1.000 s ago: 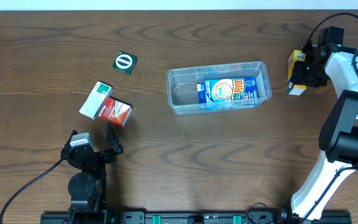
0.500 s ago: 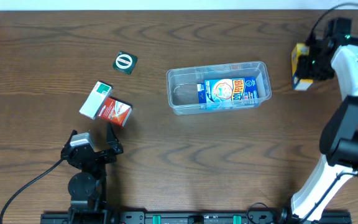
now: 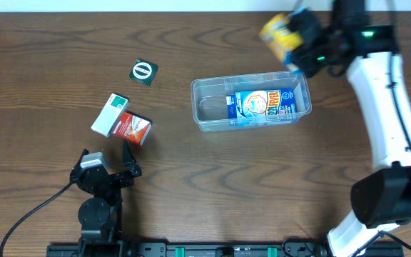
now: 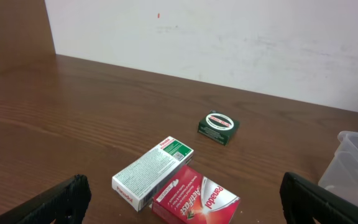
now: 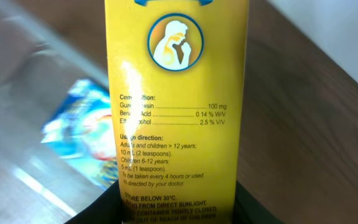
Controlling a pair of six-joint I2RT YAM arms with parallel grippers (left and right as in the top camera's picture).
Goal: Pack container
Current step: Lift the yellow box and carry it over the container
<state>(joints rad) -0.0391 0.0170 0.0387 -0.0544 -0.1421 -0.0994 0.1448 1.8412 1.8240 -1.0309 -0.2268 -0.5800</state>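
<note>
**A:** Entry one, right fingers point(image 5: 93, 210)?
**B:** Clamped on a yellow box point(image 5: 176, 93), one dark finger at each side of its lower end. The printed dosage text faces the wrist camera.

**A:** Position of that box?
**B:** Upper right of the overhead frame point(image 3: 278, 34), blurred, just past the container's upper right corner. It is well off the tabletop point(image 3: 227, 185).

**A:** Entry two, left fingers point(image 4: 61, 199)?
**B:** Spread wide apart, nothing between them. They sit at the lower left of the overhead frame point(image 3: 129, 153).

**A:** Entry three, container point(image 3: 209, 107)?
**B:** Clear tub on the tabletop, centre of the overhead frame, slightly right, long side across. Its corner shows at the right edge of the left wrist view point(image 4: 356, 168).

**A:** Contents?
**B:** One blue pack point(image 3: 262, 106), lying flat towards the right. The left end is bare.

**A:** Loose stock?
**B:** Three boxes at the left of the overhead frame, well apart from the container:
- Green box point(image 3: 143, 72), small and square, with a round white mark on top. It stands alone at the upper left.
- White box point(image 3: 110, 114), with a green end.
- Red box point(image 3: 132, 128), touching the white box's side, just beyond the left fingers.
</note>
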